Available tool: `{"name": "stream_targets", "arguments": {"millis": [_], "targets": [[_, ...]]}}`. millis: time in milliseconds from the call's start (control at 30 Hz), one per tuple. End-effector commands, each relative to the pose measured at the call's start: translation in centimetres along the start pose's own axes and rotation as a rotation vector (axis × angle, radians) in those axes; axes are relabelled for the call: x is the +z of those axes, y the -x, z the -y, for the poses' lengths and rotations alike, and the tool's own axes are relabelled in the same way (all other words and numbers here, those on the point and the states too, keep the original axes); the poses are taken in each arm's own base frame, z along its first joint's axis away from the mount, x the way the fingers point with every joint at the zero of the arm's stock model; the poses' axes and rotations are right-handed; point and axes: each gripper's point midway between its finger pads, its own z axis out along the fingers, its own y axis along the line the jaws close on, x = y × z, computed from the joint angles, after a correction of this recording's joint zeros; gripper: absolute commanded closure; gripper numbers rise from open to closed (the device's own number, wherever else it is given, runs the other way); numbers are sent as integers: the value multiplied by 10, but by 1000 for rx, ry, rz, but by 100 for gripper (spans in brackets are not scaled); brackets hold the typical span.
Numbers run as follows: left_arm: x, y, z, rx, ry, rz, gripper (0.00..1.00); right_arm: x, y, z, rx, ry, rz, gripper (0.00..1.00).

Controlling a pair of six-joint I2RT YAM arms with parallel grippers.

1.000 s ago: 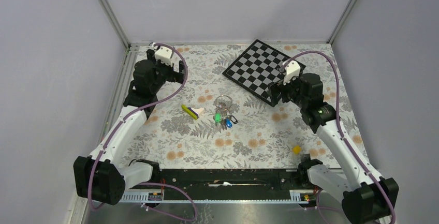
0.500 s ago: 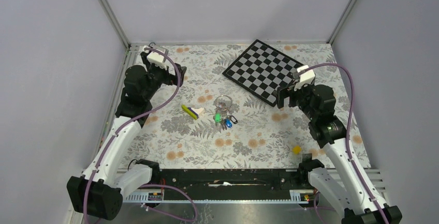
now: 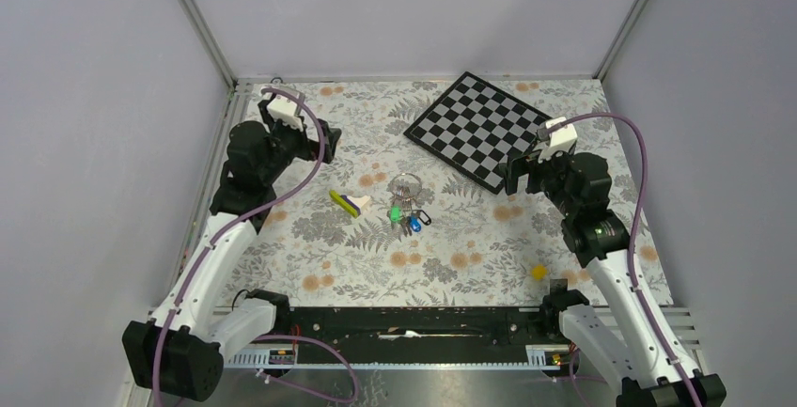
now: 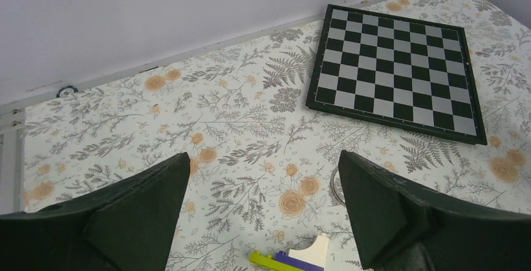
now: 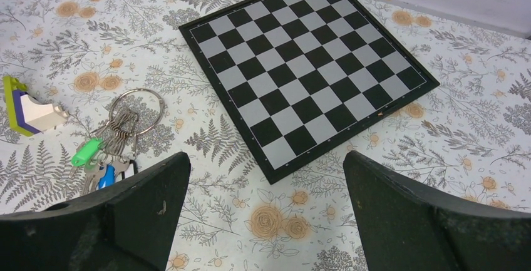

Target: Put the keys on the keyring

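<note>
Left claw (image 4: 262,158) and right claw (image 5: 266,157): jaws apart, both empty. Keys (image 5: 103,152) bunched against keyring (image 5: 139,105), just left of chessboard (image 5: 307,64).

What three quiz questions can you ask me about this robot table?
1. True or false: the right gripper is holding the keys.
2. Which thing lies between the keyring and the left arm? A: wedge block. B: spoon. C: ball.
3. What colour is the small cube near the right arm's base?

Key: 1 false, its jaws are open and empty. 2 A. 3 yellow.
</note>
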Motion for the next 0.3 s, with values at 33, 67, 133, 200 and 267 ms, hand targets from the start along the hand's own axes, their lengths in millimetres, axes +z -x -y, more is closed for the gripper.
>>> {"name": "stream_targets", "arguments": {"millis": [33, 67, 133, 200, 267], "targets": [[-6, 10, 4, -41, -15, 21, 1, 2, 11, 4, 22, -19, 52, 0], [-5, 10, 4, -46, -15, 17, 1, 2, 10, 5, 21, -25, 51, 0], [-3, 7, 5, -51, -22, 9, 1, 2, 11, 7, 19, -34, 57, 1], [-2, 5, 6, -52, -33, 4, 1, 1, 11, 9, 21, -44, 61, 1], [-1, 3, 7, -51, -40, -1, 1, 1, 13, 10, 19, -49, 57, 0]]}}
